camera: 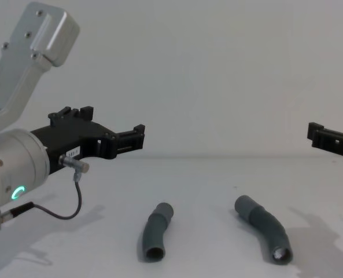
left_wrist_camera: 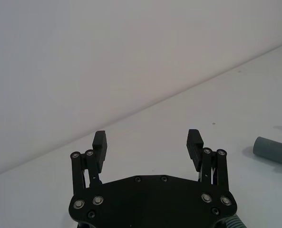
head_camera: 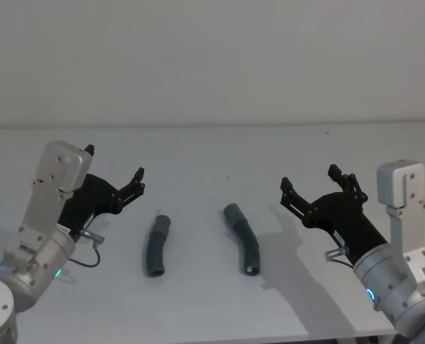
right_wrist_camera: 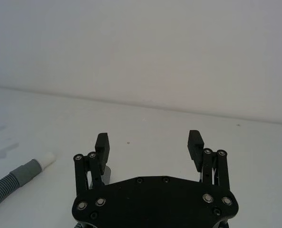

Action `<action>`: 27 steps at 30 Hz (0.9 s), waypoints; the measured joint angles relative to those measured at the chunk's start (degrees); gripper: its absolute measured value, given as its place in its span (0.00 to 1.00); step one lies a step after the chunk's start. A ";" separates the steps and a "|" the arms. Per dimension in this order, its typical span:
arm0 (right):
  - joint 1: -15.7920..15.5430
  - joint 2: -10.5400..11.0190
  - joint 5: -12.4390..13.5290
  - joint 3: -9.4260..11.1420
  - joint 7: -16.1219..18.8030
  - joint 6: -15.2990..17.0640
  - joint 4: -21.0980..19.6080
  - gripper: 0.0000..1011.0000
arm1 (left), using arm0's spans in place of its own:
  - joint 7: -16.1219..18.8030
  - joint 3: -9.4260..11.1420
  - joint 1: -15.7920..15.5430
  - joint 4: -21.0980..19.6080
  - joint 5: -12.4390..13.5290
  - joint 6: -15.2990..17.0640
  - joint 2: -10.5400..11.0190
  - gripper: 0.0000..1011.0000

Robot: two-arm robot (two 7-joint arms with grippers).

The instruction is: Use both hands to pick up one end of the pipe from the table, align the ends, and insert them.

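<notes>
Grey ribbed rubber, two curved pieces, lies side by side but apart near the middle of the table [head_camera: 212, 154]. The left hose [head_camera: 156, 246] is nearest my left claw [head_camera: 115, 162], and the right hose [head_camera: 244, 240] is nearer my right claw [head_camera: 309, 177]. Both claws hover above the surface, outboard of the hoses, fingers spread wide and holding nothing.

The trouble I foresee is in the grasp. A round, bent hose on a smooth top can roll or swing as my fingers close on it, and I could end up pinching it off-centre. If I grip too close to a cuff, my own fingers will block the joint. If I grip too far back, the soft ribs may flex and let the end droop. The white tip [right_wrist_camera: 48, 158] on the right hose seems to face me, as does the left hose's open mouth, so both need turning before they meet. With two curves, a small twist would send the ends past each other.

The table is white and matte, with soft shadows under my arms. The wall [head_camera: 212, 57] behind it is plain pale grey.
</notes>
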 joint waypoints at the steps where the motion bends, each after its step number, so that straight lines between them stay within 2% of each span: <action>1: 0.00 0.00 0.00 0.00 0.00 0.00 0.00 0.99 | 0.00 0.00 0.00 0.00 0.00 0.00 0.00 0.99; 27: 0.00 0.00 0.00 0.00 0.00 0.00 0.00 0.99 | 0.00 0.00 0.00 0.00 0.00 0.00 0.00 0.99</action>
